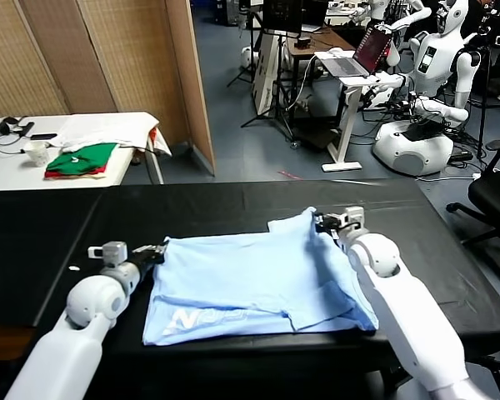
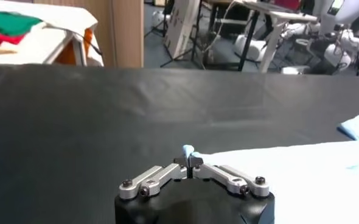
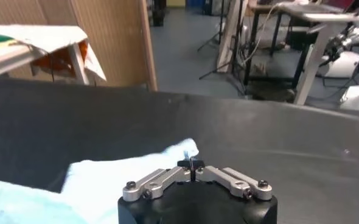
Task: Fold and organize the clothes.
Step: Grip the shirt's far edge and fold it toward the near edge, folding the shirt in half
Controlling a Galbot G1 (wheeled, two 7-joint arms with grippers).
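The clothes are one pale sky-blue T-shirt (image 1: 258, 283) lying flat on the black table (image 1: 50, 242), with white lettering near its front left corner. My left gripper (image 1: 157, 249) sits at the shirt's far left corner and is shut on a pinch of the blue fabric (image 2: 187, 150). My right gripper (image 1: 320, 222) is at the far right corner, where the cloth rises in a small peak, and is shut on that corner (image 3: 185, 149).
A white table (image 1: 17, 162) at the back left carries folded green-and-red garments (image 1: 82, 159), a white cloth (image 1: 117, 129) and a cup. A wooden screen, desks and other robots stand farther back. An office chair (image 1: 493, 196) is at the right.
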